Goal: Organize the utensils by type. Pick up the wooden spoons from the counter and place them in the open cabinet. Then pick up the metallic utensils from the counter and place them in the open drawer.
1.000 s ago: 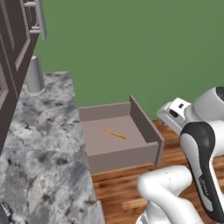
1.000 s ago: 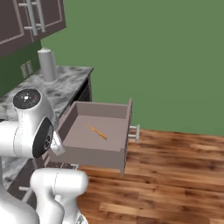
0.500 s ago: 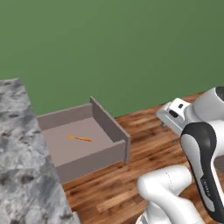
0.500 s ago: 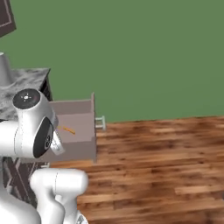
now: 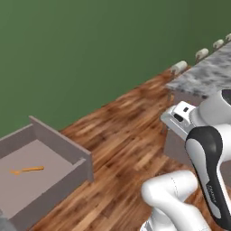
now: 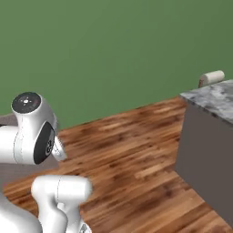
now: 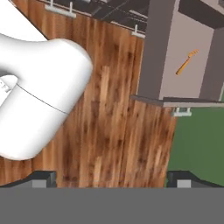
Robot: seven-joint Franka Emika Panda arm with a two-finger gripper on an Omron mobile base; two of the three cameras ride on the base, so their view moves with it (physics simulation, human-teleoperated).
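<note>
The pincer (image 7: 111, 178) hung spread and empty over wood floor. Within 1 second the base had swung away, sliding the drawer (image 5: 67, 148) leftward. 1 orange-handled utensil (image 5: 27, 170) lay inside it; another counter (image 6: 214, 98) neared, probably for the next pickup.

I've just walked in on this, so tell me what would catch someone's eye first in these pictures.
The open drawer stands out at the lower left of the left base view, with one orange-handled utensil lying flat on its bare bottom. Across the wooden floor, a marbled counter juts in on the right.
</note>
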